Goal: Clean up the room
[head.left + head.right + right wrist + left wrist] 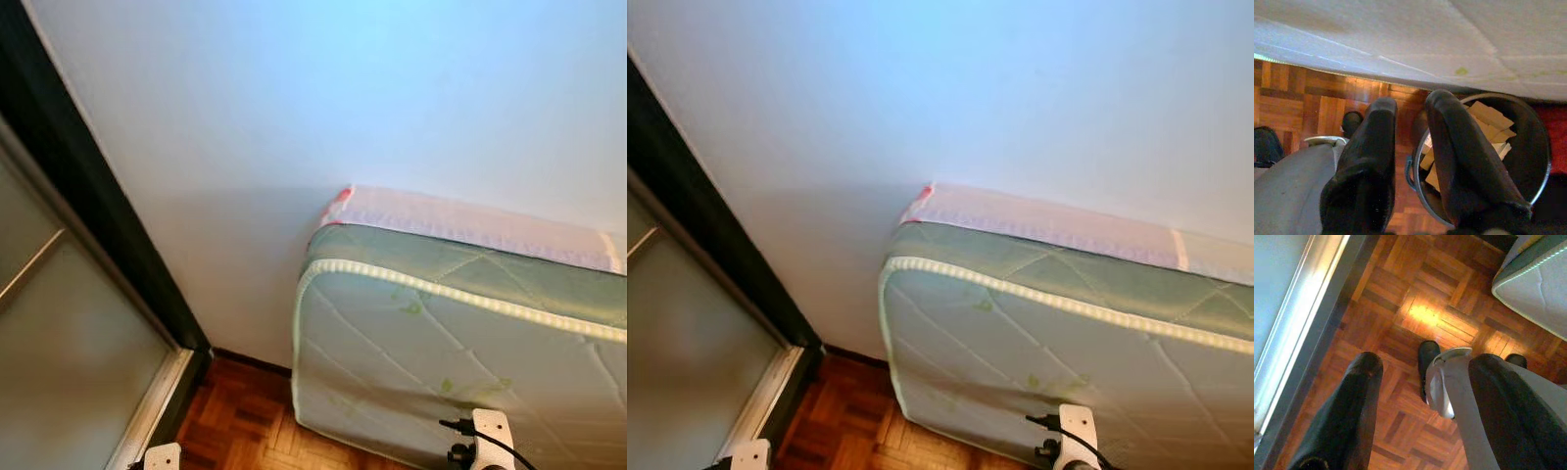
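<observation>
Robot facing a wall corner, a mattress on edge to its right.

A green-and-white quilted mattress (460, 343) stands on its edge against the pale wall (294, 108), on the wooden parquet floor (1425, 308), with a dark-framed glass door (59, 323) well to its left. The right end effector (1406, 117) hangs with its fingers slightly apart and nothing between them, above a round metal bin (1540, 161) holding what look like cardboard scraps (1491, 122), just beside the mattress. The left end effector (1420, 372) points at the floor, fingers apart and holding nothing.
</observation>
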{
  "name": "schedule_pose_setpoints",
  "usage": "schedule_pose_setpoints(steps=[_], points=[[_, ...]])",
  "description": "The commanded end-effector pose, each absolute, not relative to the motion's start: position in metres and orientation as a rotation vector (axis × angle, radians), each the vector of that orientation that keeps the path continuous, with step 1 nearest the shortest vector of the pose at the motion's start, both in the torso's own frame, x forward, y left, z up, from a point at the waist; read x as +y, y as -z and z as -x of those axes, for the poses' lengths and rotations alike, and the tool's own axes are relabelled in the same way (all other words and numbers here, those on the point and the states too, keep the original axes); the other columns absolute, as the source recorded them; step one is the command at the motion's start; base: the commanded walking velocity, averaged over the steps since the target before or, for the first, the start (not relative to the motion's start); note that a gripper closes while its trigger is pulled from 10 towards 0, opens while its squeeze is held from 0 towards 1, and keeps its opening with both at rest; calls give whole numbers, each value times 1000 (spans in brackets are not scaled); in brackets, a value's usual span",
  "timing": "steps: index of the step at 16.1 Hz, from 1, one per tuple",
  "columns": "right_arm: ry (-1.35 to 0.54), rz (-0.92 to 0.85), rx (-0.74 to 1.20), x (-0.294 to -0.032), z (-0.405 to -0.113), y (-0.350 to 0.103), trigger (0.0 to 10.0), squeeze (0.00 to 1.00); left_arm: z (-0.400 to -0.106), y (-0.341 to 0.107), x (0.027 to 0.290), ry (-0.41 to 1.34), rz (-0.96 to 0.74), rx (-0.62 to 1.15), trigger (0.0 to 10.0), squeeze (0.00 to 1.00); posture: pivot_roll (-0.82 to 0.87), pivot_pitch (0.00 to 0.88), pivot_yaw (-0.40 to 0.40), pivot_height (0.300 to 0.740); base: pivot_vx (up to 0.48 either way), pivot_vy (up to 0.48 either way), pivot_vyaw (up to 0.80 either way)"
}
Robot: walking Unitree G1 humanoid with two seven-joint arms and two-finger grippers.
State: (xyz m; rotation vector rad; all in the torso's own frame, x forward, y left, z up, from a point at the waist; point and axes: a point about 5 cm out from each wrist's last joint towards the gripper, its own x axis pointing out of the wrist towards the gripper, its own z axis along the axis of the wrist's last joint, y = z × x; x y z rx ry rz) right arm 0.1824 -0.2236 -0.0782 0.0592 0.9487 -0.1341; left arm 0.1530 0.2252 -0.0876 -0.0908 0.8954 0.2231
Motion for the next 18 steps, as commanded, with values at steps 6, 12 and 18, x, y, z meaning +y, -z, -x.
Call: schedule_pose_setpoints(steps=[6,12,18], points=[[136,-198,1042,-252,-144,86,10000,0,-164,84,233,-173,-19,969,10000,0,56,0,-16,740,0,-131,-776],[134,-186,1047,-253,-145,86,10000,0,-165,84,232,-167,13,970,10000,0,54,0,-18,740,0,0,-776],[126,-178,1050,-253,-145,85,10000,0,-166,83,232,-162,10,966,10000,0,52,0,-17,740,0,0,-775]])
